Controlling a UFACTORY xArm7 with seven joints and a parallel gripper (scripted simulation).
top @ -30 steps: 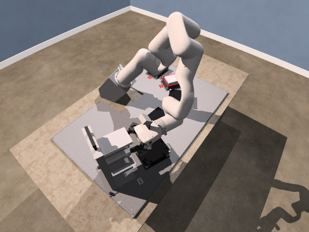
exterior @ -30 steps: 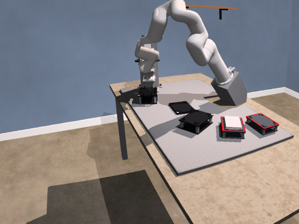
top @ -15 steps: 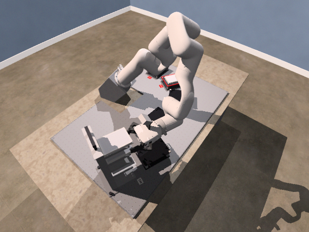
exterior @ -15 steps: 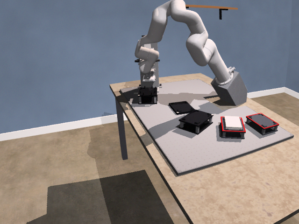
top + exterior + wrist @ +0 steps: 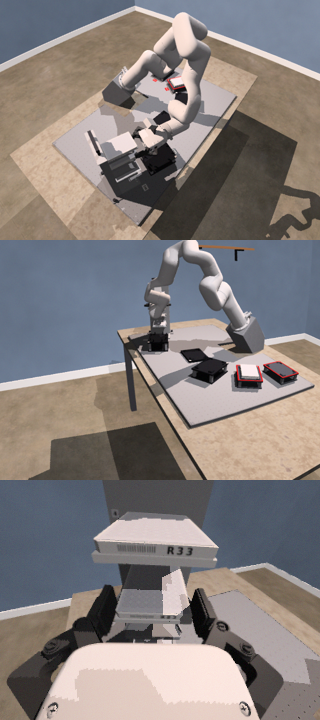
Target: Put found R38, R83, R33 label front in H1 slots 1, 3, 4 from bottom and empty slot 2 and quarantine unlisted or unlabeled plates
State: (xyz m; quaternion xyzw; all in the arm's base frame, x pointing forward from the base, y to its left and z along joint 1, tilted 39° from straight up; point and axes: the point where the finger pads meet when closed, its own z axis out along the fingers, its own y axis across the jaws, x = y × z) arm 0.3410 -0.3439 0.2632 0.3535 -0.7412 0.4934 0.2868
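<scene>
The plate hotel H1 stands at the near left of the deck, and also shows in the exterior view [image 5: 159, 317]. In the wrist view its top slot holds a white plate labelled R33 [image 5: 156, 542], label at the front. One slot lower sits another plate [image 5: 149, 606]; I cannot read its front end. My gripper [image 5: 154, 596] is open, with one finger on each side of this lower plate's front part, apart from its sides. The gripper also shows in the top view [image 5: 136, 134]. A lower shelf [image 5: 127, 173] juts out below.
A black nest [image 5: 160, 157] stands right in front of the hotel, under my wrist. A red-edged quarantine nest holds a white plate [image 5: 248, 371]; the other red-edged nest [image 5: 280, 371] is empty. A black raised nest [image 5: 209, 369] and a flat black pad [image 5: 193, 354] lie mid-deck.
</scene>
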